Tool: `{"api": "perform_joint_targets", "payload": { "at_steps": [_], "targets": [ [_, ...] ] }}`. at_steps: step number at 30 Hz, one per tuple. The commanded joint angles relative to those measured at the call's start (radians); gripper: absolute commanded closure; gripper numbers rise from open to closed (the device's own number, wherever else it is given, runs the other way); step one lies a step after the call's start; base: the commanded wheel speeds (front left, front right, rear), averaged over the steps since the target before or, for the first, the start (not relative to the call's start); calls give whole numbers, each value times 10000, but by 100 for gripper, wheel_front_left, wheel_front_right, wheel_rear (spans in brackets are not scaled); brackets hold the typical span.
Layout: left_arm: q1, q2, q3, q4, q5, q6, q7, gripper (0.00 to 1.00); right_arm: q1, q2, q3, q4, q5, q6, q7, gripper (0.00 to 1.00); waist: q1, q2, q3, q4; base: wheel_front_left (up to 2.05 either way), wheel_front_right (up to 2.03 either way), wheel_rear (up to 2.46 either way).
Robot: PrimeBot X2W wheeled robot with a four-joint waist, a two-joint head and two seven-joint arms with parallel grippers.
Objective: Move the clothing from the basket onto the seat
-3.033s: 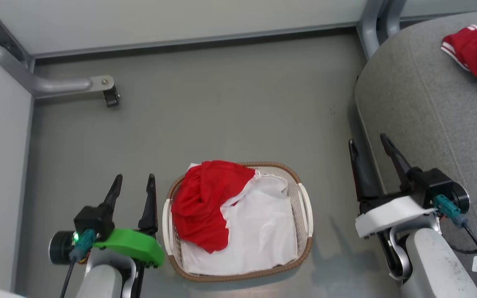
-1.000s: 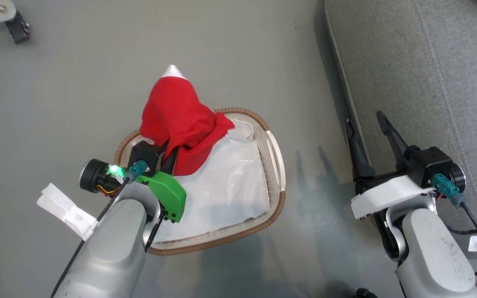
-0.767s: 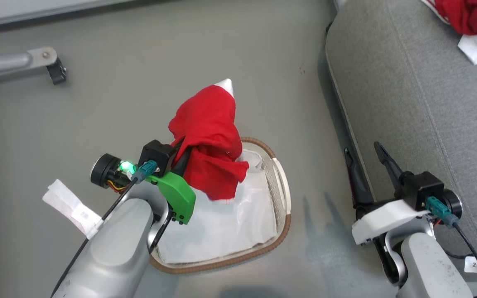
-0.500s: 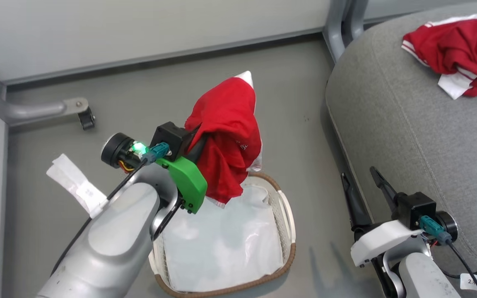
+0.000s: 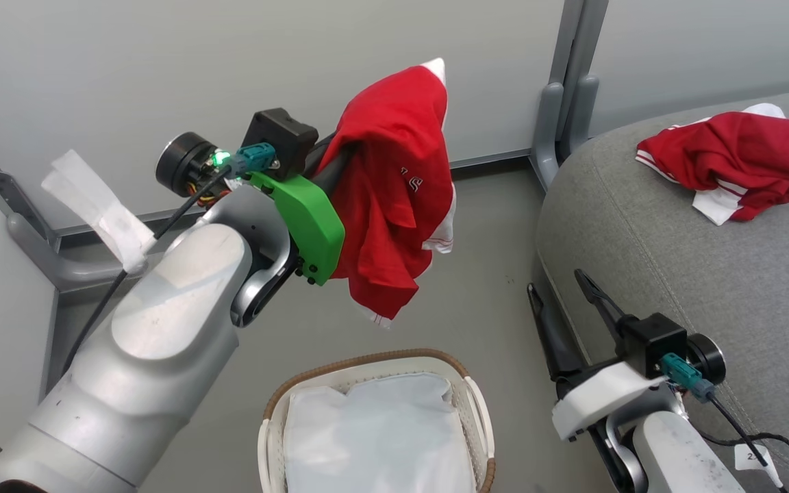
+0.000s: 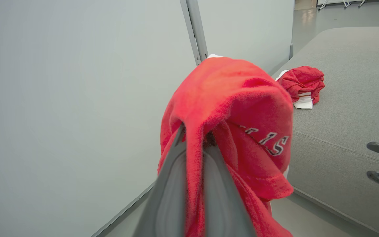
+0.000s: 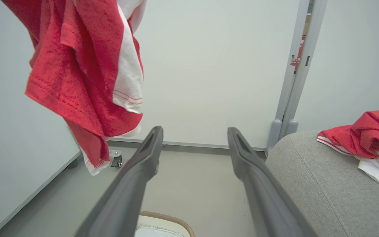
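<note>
Seat [image 5: 675,274]: wide, grey; one red garment [image 5: 737,161] lies crumpled on its far part.
Basket [image 5: 367,360]: on the floor, with a white liner [image 5: 381,438] inside.
Held garment [image 5: 394,185]: hangs in the air above the basket, well apart from the seat. It looks light and limp, likely to swing or slip, so a bunched fold is the best place to pinch it.
Left fingers [image 6: 173,171]: clenched on a fold of the held garment.
Right fingers [image 7: 137,171]: spread apart, grasping nothing.

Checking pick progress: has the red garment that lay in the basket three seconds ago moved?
Yes. The lettered red garment has left the basket: it now hangs from the left gripper, clear above the rim.
</note>
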Motion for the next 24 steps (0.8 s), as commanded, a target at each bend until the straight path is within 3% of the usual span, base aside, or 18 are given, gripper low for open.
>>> {"api": "perform_joint_targets", "payload": {
  "at_steps": [1, 12, 24],
  "targets": [
    [-212, 21, -16, -42, -102, 8, 67, 100, -166, -33, 171, -81, 103, -11, -49, 0, 1, -1, -73, -26, 0, 0, 0],
    [-205, -114, -268, -442, -187, 26, 248, 100, -1681, -36, 1515, 336, 117, -11, -47, 0, 1, -1, -68, 55, 0, 0, 0],
    [63, -203, -657, -1105, -158, 28, 261, 100, -3742, -246, 3137, 2490, 183, -11, -49, 0, 1, -1, -21, 490, 0, 0, 0]
  ]
}}
